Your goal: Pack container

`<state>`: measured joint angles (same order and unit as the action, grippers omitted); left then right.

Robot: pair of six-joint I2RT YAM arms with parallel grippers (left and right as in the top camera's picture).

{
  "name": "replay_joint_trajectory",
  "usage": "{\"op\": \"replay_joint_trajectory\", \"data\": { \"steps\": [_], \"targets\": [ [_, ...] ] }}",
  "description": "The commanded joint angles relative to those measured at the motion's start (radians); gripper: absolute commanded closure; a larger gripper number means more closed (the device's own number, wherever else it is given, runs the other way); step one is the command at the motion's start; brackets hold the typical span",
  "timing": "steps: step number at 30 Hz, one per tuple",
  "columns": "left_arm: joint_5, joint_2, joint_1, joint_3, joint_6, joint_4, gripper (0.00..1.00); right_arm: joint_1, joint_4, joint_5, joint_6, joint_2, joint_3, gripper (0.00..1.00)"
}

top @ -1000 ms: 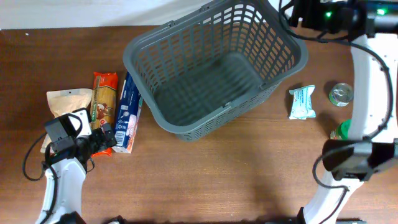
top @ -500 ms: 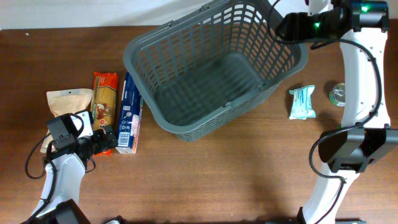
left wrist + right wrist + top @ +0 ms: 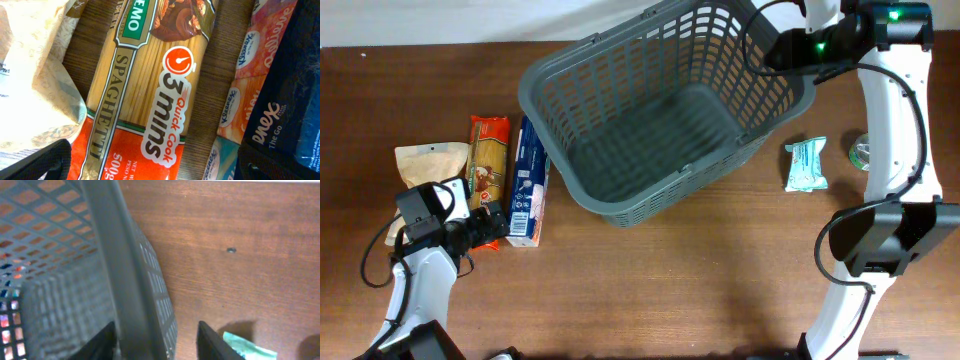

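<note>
The container (image 3: 620, 95), a large dark grey lattice basket, sits empty at the table's middle back. My right gripper (image 3: 790, 50) is at its right-hand rim. In the right wrist view the thick rim (image 3: 125, 270) runs between the jaws of my right gripper (image 3: 157, 341). The inner finger lies against the rim and a gap shows before the outer finger. My left gripper (image 3: 490, 222) hangs open low over an orange spaghetti pack (image 3: 150, 100), one finger at each side of it and not touching it.
Left of the basket lie a beige pouch (image 3: 425, 165), the spaghetti pack (image 3: 487, 160) and a blue tissue pack (image 3: 525, 180), side by side. To the basket's right lie a teal packet (image 3: 807, 165) and a can (image 3: 865, 152).
My right gripper has come down onto the basket's right rim, and its jaws have narrowed around it. The left arm has hardly moved.
</note>
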<state>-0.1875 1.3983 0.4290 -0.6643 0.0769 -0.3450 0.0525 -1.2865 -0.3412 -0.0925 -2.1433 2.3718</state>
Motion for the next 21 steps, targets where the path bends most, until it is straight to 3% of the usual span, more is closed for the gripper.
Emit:
{"op": "replay_joint_trajectory", "data": {
  "steps": [1,6,9,21],
  "targets": [
    [-0.015,0.007,0.004,-0.012,-0.009,-0.002,0.01,-0.007,-0.018,0.033,-0.006,-0.008,-0.006,0.66],
    [-0.015,0.007,0.004,-0.012,-0.009,-0.002,0.01,-0.005,-0.058,0.048,0.001,-0.008,-0.006,0.76],
    [-0.015,0.007,0.004,-0.012,-0.009,-0.002,0.01,-0.005,-0.084,0.104,0.095,-0.008,-0.006,0.79],
    [-0.015,0.007,0.004,-0.012,-0.009,-0.002,0.01,-0.005,-0.206,0.178,0.206,-0.008,-0.006,0.82]
  ]
}}
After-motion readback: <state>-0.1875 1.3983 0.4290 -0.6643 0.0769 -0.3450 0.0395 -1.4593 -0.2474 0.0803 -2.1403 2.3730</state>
